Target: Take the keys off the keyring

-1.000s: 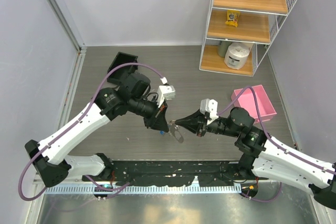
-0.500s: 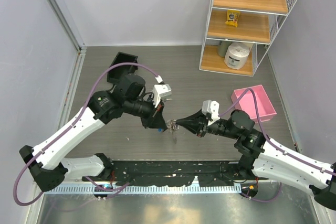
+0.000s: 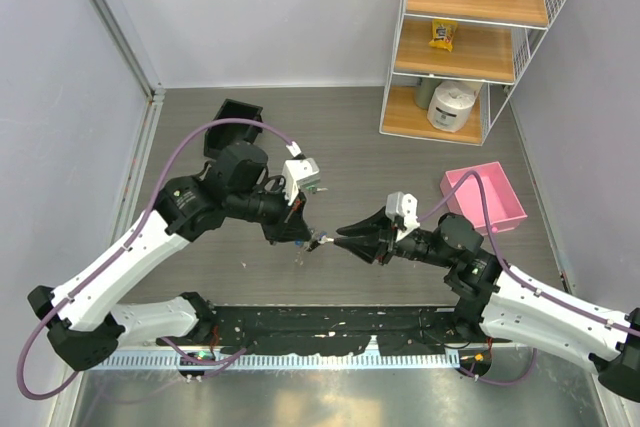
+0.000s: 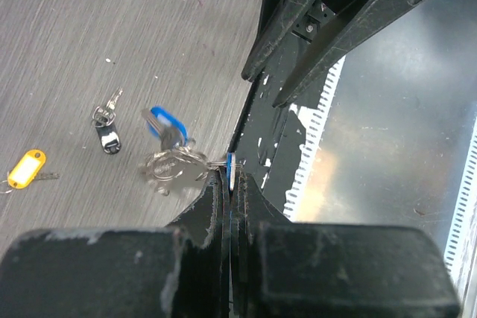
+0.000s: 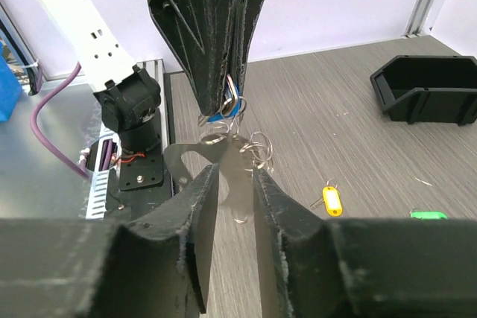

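mid-task: i hold the thin dark wire keyring (image 5: pixel 257 143) with its silvery strip above the grey table (image 5: pixel 335 124), right gripper (image 5: pixel 231 184) opening around the strip, left gripper (image 4: pixel 229 175) pinched onto the blue-headed silver key (image 5: pixel 222 115), not yet off, while the yellow-headed key (image 4: pixel 24 168), black-headed key (image 4: pixel 109 138) and green-headed key (image 5: pixel 427 215) lie freed below.

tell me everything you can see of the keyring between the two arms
The keyring is a flat silvery metal strip with a cut-out hole, joined at its top to thin wire loops. It hangs roughly upright in the air above the grey table. The right gripper is opening, with the strip still between its fingers. The left gripper is shut on the loop end, with something blue in the pinch. A blue-headed key dangles beside the strip.
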